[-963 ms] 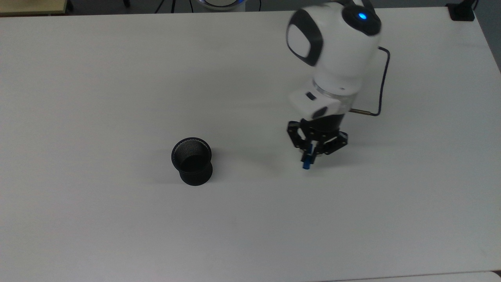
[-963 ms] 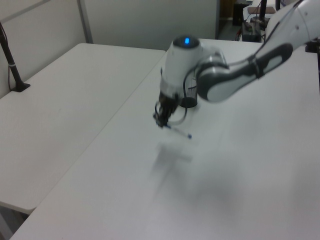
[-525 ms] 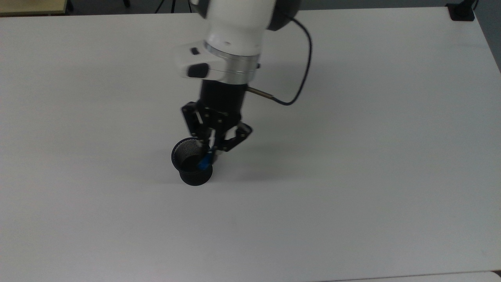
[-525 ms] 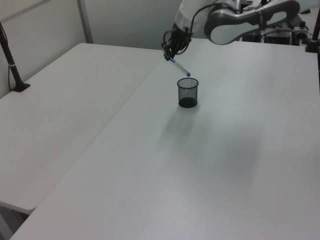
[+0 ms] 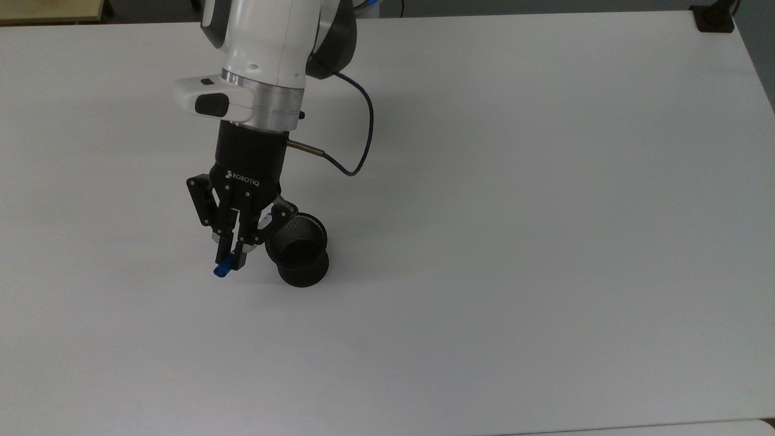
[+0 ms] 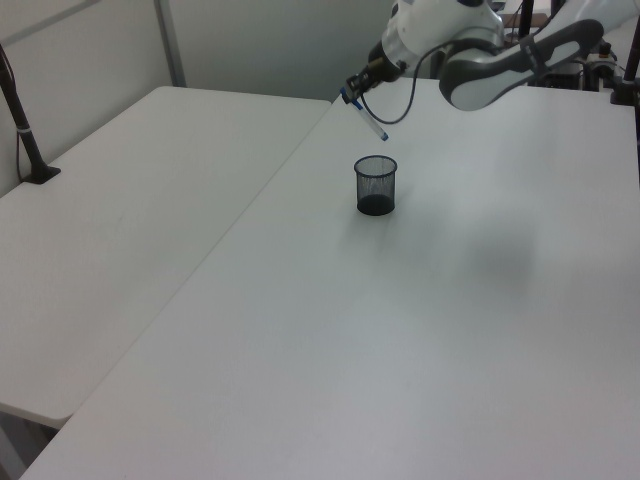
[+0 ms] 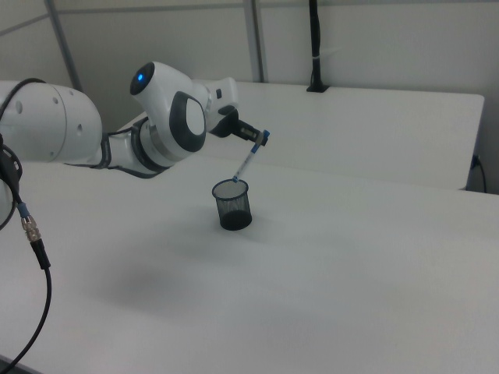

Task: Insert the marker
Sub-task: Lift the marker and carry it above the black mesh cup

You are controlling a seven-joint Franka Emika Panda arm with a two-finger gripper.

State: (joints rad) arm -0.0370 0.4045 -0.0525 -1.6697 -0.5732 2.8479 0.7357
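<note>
Here the black two-finger gripper (image 5: 230, 254) clamps the slim white blue-capped marker (image 7: 248, 162), tilted above the black mesh cup (image 5: 297, 249). Released now, its slanted tip may catch the rim and fall outside.

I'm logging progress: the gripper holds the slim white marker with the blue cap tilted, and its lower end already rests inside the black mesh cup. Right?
Not quite. The gripper holds the white marker tilted, but the left view shows its lower end above the black mesh cup, not inside.

- White table (image 5: 545, 242) (image 6: 450, 330) (image 7: 351, 296) — plain, matte top.
- Black mesh cup (image 5: 298, 248) (image 6: 375, 185) (image 7: 232, 205) stands upright on the table, mouth open.
- A second white table (image 6: 120, 230) sits just beside the cup's table — on the left view's left.
</note>
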